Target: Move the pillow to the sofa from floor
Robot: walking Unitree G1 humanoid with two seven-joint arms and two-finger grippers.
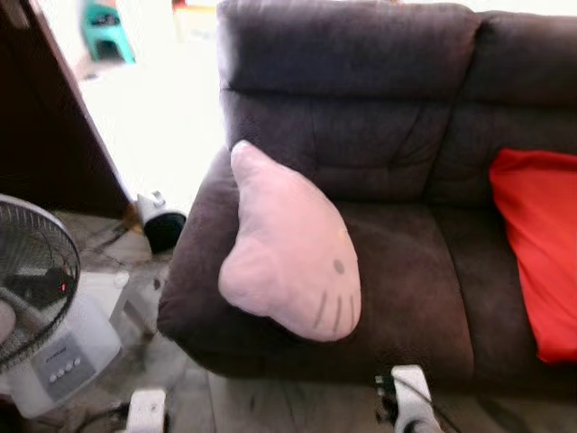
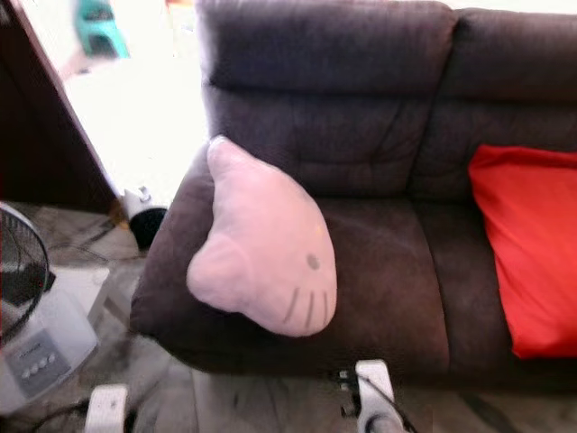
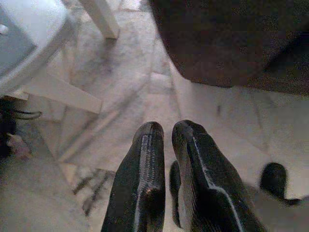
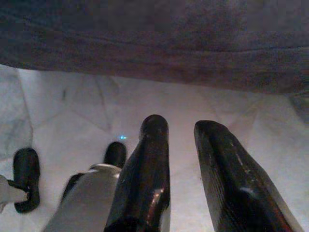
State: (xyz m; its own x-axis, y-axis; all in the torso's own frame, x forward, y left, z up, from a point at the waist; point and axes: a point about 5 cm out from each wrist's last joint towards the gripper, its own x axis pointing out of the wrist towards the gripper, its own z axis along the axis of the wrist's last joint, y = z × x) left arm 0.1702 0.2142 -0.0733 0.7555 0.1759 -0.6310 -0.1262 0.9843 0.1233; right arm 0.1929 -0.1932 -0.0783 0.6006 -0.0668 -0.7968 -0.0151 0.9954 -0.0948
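Both arms hang low: left gripper [image 3: 164, 145] nearly closed, right gripper [image 4: 186, 145] parted, both empty. Pink pillow [image 1: 288, 248] overhanging the sofa [image 1: 406, 271] edge may slide off.

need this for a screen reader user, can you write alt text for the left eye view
A pale pink cat-face pillow leans on the left seat and armrest of a dark brown sofa, with a red cushion at the sofa's right. A white fan stands on a white stool to the left.

left pincer [image 3: 164, 133] closed, right pincer [image 4: 183, 130] parted, both lowered
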